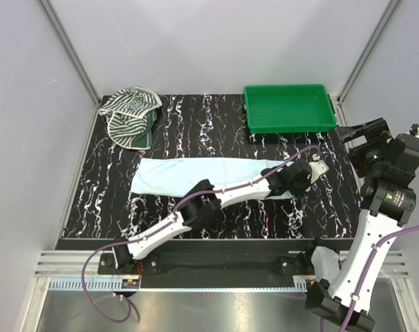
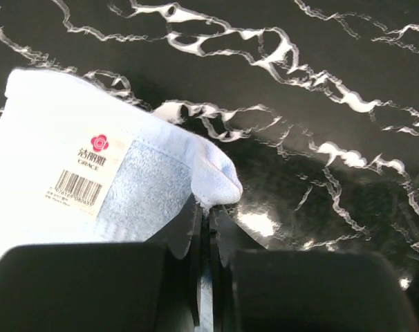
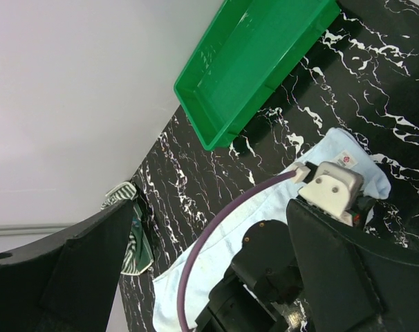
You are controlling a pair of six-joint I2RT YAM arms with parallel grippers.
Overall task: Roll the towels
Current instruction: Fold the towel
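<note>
The pale blue towel [image 1: 189, 176] lies flat and spread lengthwise across the middle of the black marbled table. My left gripper [image 1: 288, 184] reaches over to its right end. In the left wrist view the left gripper [image 2: 208, 211] is shut on a bunched corner of the blue towel [image 2: 147, 180], beside its barcode label [image 2: 85, 173]. The striped towel [image 1: 130, 112] lies crumpled at the far left corner and also shows in the right wrist view [image 3: 142, 245]. My right gripper [image 1: 365, 137] is open and empty, raised above the table's right edge, and shows as [image 3: 209, 277].
A green plastic tray [image 1: 252, 114] stands at the far right, also in the right wrist view [image 3: 265, 55]. The left arm and its purple cable [image 1: 216, 194] stretch diagonally over the blue towel. White walls close in the table on three sides.
</note>
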